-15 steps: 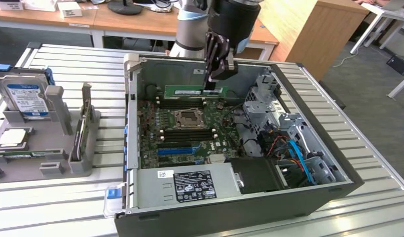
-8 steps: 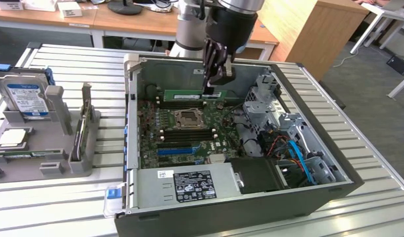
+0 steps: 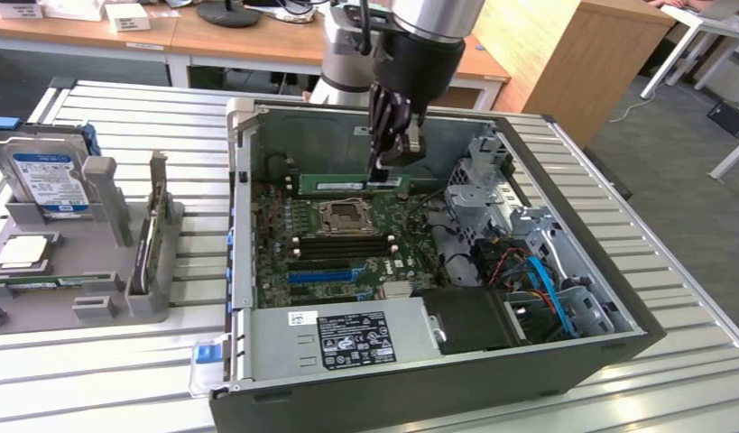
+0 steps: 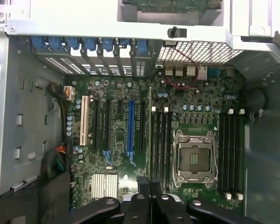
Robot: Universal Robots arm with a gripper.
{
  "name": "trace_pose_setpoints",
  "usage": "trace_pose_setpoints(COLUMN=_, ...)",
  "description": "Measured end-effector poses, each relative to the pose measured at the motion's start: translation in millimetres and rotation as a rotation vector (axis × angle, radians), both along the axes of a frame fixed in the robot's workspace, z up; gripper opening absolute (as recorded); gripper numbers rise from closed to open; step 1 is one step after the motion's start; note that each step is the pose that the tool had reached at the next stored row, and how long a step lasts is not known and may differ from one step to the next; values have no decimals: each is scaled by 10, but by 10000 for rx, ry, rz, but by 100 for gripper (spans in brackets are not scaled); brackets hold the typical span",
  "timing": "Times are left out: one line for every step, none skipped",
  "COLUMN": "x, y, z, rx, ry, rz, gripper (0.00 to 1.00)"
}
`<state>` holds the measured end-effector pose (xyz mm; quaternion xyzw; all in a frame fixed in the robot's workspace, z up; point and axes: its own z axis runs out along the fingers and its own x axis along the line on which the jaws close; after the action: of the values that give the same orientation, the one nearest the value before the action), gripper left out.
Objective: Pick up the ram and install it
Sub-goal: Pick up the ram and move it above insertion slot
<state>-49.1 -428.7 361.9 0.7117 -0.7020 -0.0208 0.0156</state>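
Note:
The ram (image 3: 336,186) is a long green stick held level inside the open computer case (image 3: 240,162), above the motherboard (image 3: 285,253). My gripper (image 3: 390,173) is shut on the end of the ram toward the exterior view's right. In the wrist view the ram (image 4: 150,135) appears edge-on as a thin green line running out from between my black fingertips (image 4: 143,184). It hangs just beside a bank of long black memory slots (image 4: 161,144) with white end clips. A second bank of slots (image 4: 229,154) lies on the far side of the CPU socket (image 4: 193,158).
A power supply (image 3: 345,338) fills the case's near corner, with a drive cage and cables (image 3: 538,253) on the exterior view's right. A bright blue slot (image 4: 130,126) sits among the black expansion slots. A grey fixture (image 3: 105,289) with a hard drive (image 3: 50,180) stands outside the case, on the exterior view's left.

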Motion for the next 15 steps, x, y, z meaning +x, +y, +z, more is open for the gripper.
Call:
trace_pose_setpoints(x=0, y=0, z=-18, rx=3, ry=0, rz=0, gripper=12)
trace_pose_setpoints(x=0, y=0, z=-36, rx=4, ry=0, rz=0, gripper=12)
trace_pose_setpoints(x=0, y=0, z=-52, rx=7, ry=0, rz=0, gripper=12)
trace_pose_setpoints(x=0, y=0, z=-58, rx=8, ry=0, rz=0, gripper=12)
trace_pose_setpoints(x=0, y=0, z=-57, rx=7, ry=1, rz=0, gripper=12)
trace_pose_setpoints(x=0, y=0, z=-58, rx=7, ry=1, rz=0, gripper=12)
trace_pose_setpoints(x=1, y=0, z=-58, rx=7, ry=0, rz=0, gripper=12)
trace_pose_setpoints(x=12, y=0, z=-59, rx=8, ry=0, rz=2, gripper=12)
trace_pose_setpoints(x=34, y=0, z=-60, rx=10, ry=0, rz=2, gripper=12)
trace_pose_setpoints(x=62, y=0, z=-60, rx=13, ry=3, rz=0, gripper=12)
trace_pose_setpoints(x=93, y=0, z=-61, rx=15, ry=5, rz=0, gripper=12)
trace_pose_setpoints(x=124, y=0, z=-62, rx=19, ry=7, rz=1, gripper=12)
trace_pose_setpoints(x=156, y=0, z=-63, rx=22, ry=10, rz=0, gripper=12)
trace_pose_setpoints(x=175, y=-1, z=-63, rx=23, ry=10, rz=0, gripper=12)
trace_pose_setpoints(x=179, y=-1, z=-63, rx=23, ry=11, rz=1, gripper=12)
